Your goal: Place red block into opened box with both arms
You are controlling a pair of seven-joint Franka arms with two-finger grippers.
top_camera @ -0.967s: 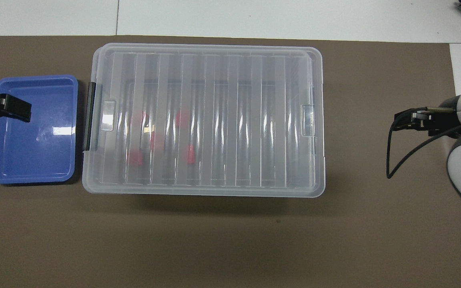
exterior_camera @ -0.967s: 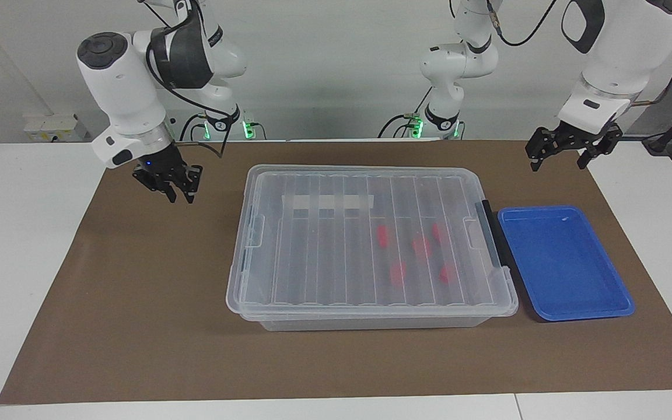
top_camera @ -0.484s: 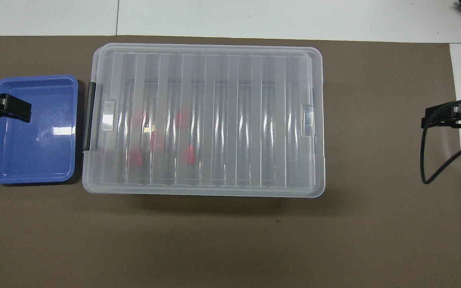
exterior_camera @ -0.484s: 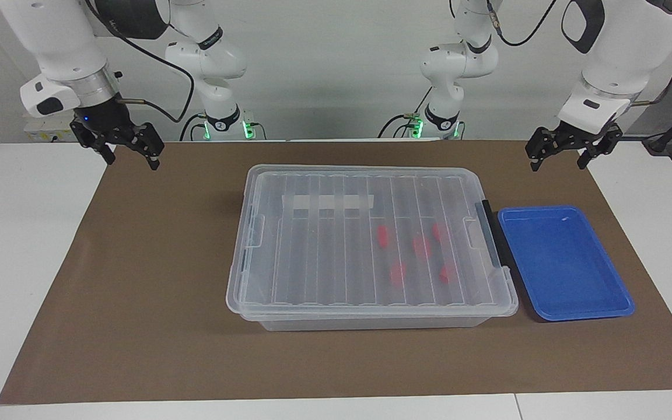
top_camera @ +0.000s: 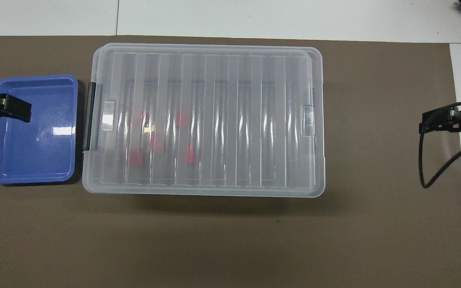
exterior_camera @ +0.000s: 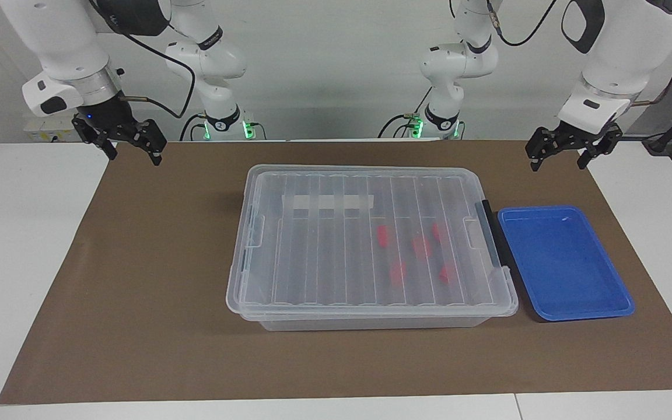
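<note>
Red blocks (exterior_camera: 422, 247), small chunky plastic pieces, lie inside the large clear plastic box (exterior_camera: 242, 256) under its ribbed lid, toward my left arm's end. My left pincer (exterior_camera: 563, 153) hangs nearer them than my right pincer (exterior_camera: 128, 147); both are spread apart, empty.

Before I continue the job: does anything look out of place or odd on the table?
Nothing spilled or damaged. The box sits square with its lid on, red blocks showing through it, blue tray beside it holding nothing. Left gripper and right gripper hang open, holding nothing.
</note>
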